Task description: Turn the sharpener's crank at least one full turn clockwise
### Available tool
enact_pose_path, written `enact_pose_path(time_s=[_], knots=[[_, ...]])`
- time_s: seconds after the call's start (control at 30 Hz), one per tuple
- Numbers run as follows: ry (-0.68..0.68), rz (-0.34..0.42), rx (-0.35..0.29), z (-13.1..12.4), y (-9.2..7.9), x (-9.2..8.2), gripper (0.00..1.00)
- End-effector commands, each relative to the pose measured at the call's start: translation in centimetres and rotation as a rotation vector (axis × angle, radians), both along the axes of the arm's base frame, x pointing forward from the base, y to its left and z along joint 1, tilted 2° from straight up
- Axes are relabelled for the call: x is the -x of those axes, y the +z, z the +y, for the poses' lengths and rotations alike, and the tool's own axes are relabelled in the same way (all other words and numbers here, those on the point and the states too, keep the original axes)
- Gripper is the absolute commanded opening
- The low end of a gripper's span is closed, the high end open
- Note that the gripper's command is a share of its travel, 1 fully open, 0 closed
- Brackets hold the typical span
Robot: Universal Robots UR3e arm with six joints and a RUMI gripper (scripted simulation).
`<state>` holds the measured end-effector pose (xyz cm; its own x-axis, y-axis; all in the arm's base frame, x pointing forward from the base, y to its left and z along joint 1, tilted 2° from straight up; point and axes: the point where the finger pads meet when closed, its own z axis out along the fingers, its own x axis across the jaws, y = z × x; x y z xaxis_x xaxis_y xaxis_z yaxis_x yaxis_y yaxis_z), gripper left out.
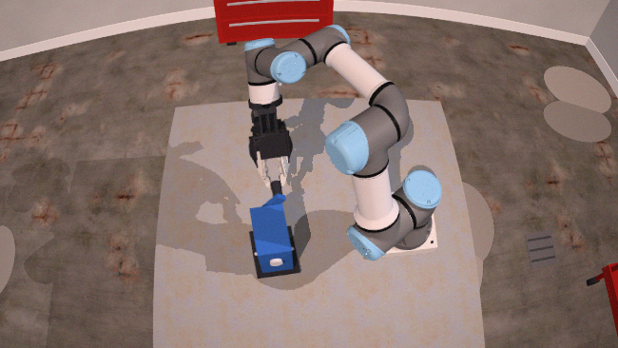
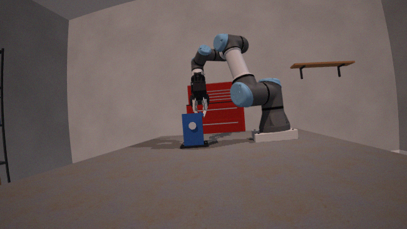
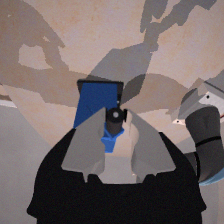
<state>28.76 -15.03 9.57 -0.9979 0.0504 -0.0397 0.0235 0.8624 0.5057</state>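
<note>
Sharpener (image 1: 271, 235) stands on its black base at about 9 o'clock from my pedestal, and my gripper (image 1: 276, 180) pinches the dark knob of its crank (image 3: 114, 117) at the box's far end, so I judge the turn underway, unfinished.

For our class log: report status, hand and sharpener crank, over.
Hand shut on crank knob. Blue sharpener upright on black base. Nothing blocking the crank.
</note>
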Motion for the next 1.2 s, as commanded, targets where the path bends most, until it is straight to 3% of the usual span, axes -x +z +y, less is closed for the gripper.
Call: enact_pose_path(time_s=[0.0,1.17], knots=[[0.000,-0.001,0.001,-0.1,0.4,-0.5,0.09],[0.000,-0.001,0.001,-0.2,1.1,-3.9,0.09]])
